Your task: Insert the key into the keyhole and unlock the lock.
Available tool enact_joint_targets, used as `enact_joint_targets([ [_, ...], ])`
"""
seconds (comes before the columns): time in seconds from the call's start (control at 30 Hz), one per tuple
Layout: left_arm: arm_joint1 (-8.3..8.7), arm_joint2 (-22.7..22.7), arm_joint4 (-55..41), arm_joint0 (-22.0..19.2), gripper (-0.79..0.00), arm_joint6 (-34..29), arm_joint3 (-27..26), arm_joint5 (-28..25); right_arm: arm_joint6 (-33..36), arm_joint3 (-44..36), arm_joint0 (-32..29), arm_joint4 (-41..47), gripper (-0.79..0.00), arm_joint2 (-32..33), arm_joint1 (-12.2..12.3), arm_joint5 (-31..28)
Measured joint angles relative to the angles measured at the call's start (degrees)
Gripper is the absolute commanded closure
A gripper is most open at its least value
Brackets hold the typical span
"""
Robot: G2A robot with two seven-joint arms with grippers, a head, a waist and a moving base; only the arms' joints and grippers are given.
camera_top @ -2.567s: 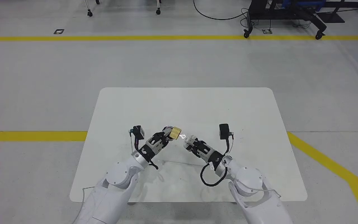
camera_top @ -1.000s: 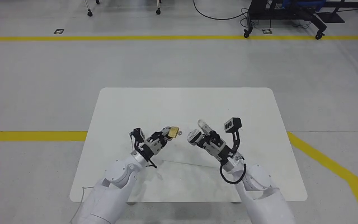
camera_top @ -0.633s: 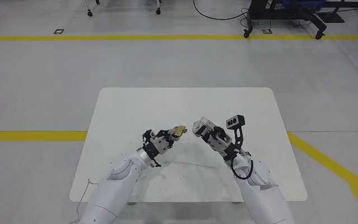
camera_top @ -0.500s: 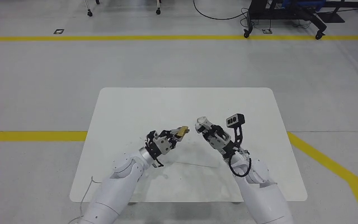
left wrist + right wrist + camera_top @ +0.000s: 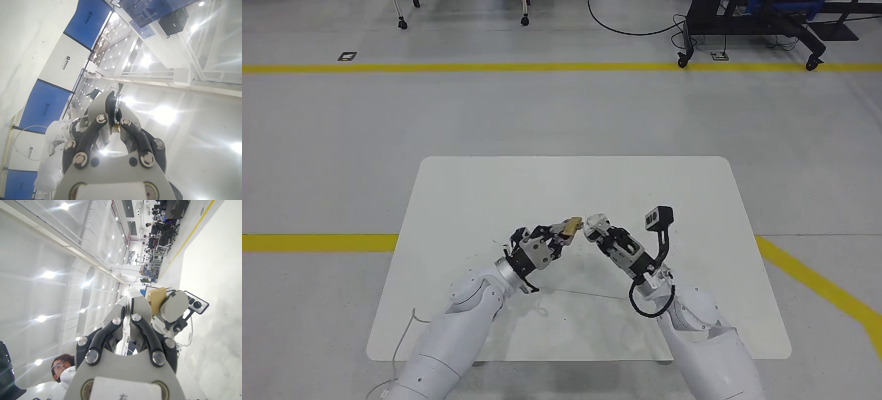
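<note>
My left gripper (image 5: 560, 233) is shut on the brass padlock (image 5: 570, 226) and holds it above the middle of the white table (image 5: 492, 190). In the left wrist view the lock's shiny shackle (image 5: 117, 105) sits between the fingers, with a bit of brass body (image 5: 115, 129) below. My right gripper (image 5: 593, 226) is shut, with no key to be seen between its fingertips, and stands right beside the lock. The right wrist view shows the padlock (image 5: 157, 301) just past my right gripper (image 5: 130, 301). Whether the key's tip is in the keyhole is hidden.
Both arms meet over the table's centre, lifted off the surface. The table's back half and both sides are bare white surface. A yellow floor line (image 5: 312, 243) runs past the table's left and right edges.
The right gripper, which had drawn away to the right a second ago, has come back left and now nearly touches the padlock. The left gripper has moved the lock slightly right.
</note>
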Motion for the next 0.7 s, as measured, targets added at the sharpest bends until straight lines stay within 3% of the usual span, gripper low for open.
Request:
enact_joint_targets([
  [0.33,-0.12,-0.2,1.3,0.7,0.000,-0.1,-0.5,-1.5,0.2,-0.7,0.0,-2.5,0.000,-0.2,0.2,5.1],
  [0.7,0.26,-2.0,3.1,2.2,0.000,0.9,-2.2,-2.8,1.4,-4.4,-2.5,-1.6,0.000,1.2,0.5,2.3],
])
